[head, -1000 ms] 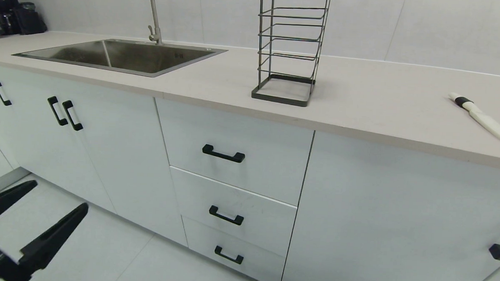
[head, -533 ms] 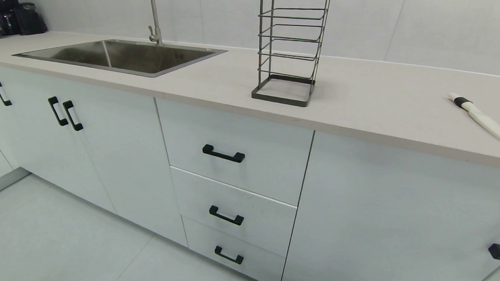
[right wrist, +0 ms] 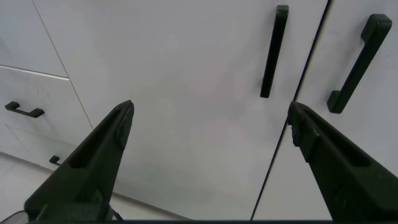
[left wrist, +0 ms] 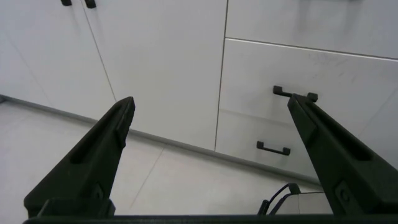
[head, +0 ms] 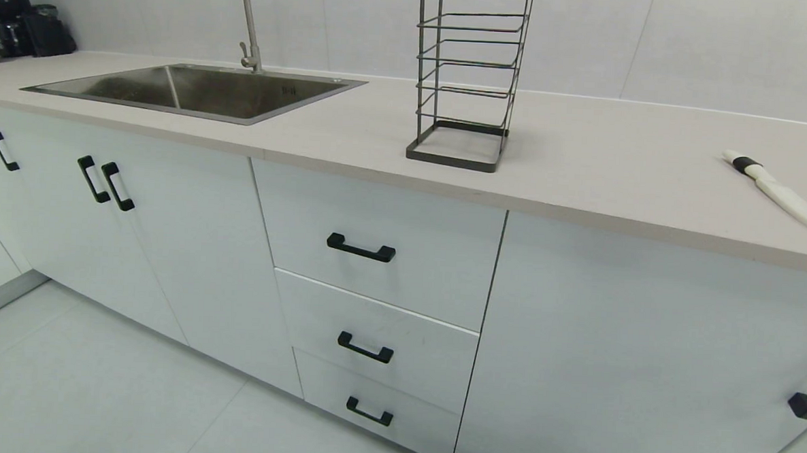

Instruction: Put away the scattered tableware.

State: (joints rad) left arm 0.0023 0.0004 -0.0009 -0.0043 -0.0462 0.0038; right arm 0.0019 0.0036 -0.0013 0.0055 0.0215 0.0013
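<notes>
Beige stone countertop: white knife with black band lying near right end, well apart from dark wire rack. Fingers of left gripper spread wide before white drawers; fingers of right gripper spread too.

White knife with a black band near its far end. Lies flat on countertop, far right, diagonal, tapered end toward front edge. Well apart from upright wire rack.
</notes>
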